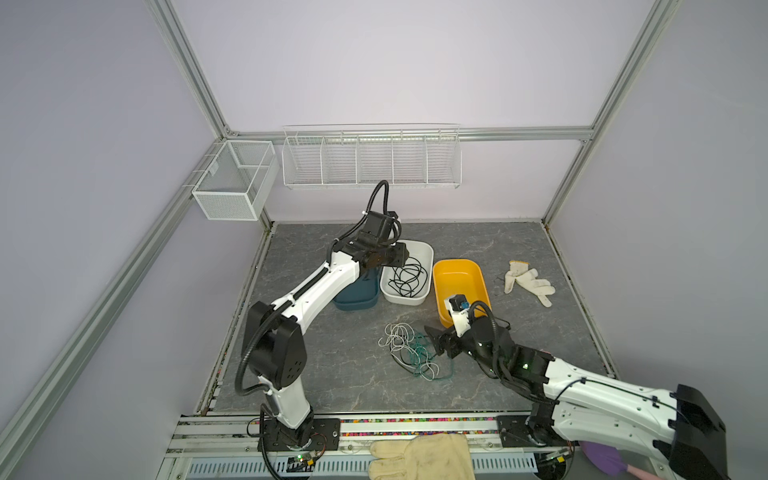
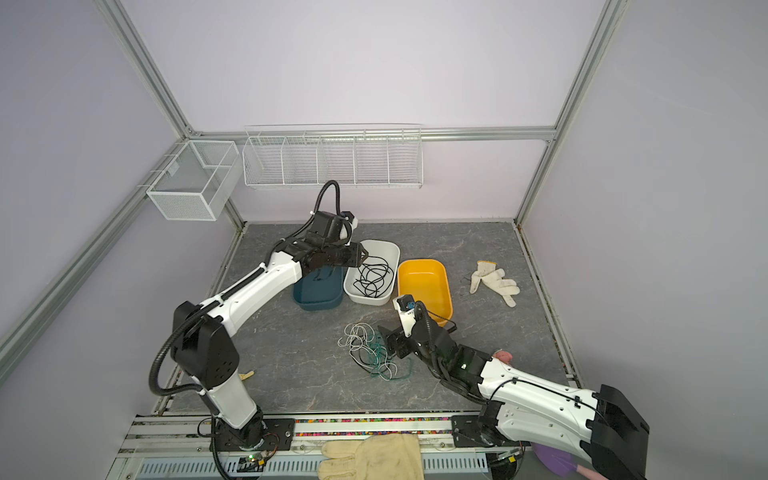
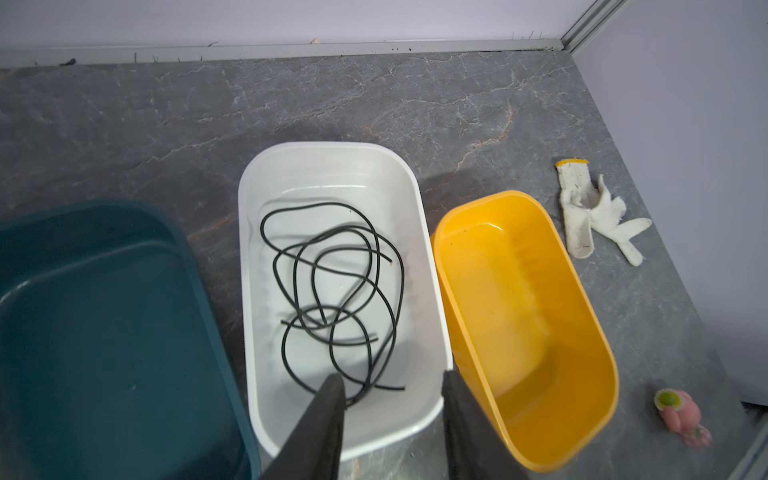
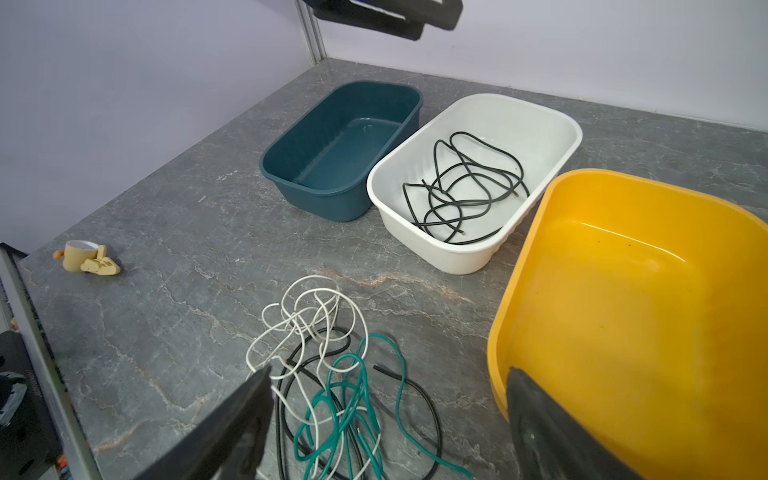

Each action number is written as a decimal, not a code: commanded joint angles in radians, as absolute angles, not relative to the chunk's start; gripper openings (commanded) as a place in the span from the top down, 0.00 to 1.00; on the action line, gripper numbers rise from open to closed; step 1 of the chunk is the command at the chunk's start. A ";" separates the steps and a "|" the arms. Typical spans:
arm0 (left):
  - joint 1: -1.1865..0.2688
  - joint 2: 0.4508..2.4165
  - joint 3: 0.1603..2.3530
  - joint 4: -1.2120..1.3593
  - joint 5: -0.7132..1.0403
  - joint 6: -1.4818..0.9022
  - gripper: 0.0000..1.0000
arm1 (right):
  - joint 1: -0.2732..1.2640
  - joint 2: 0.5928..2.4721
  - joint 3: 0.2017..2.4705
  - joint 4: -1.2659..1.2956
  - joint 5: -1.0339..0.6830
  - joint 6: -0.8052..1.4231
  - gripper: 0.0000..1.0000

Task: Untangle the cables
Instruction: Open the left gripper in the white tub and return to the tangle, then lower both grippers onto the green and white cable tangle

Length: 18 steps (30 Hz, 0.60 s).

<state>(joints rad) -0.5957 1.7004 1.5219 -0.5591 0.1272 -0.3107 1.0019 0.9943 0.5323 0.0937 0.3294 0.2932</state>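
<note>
Left wrist view: the left gripper, jaws apart and pinching nothing, hangs over a white oblong plastic tub holding a looped black cable. The tub sits between a teal plastic tub and a yellow plastic tub. Spread wide, the right gripper hovers over a tangle of white, teal-green and black cables on the grey marbled table.

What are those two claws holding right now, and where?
Nothing: left gripper hangs open over the white bin, right gripper open above the loose cables.
</note>
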 commanded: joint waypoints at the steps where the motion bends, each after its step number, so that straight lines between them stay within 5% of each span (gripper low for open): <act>1: -0.592 1.583 1.399 -0.555 0.146 -0.401 0.59 | 0.995 1.052 0.597 0.025 0.278 0.321 0.11; 9: -0.634 1.274 0.976 -0.389 0.131 -0.609 0.57 | 0.987 1.184 0.662 -0.022 0.191 0.370 0.06; 18: -0.802 1.079 0.752 -0.370 -0.036 -0.695 0.53 | 0.916 1.248 0.730 -0.122 0.047 0.406 0.02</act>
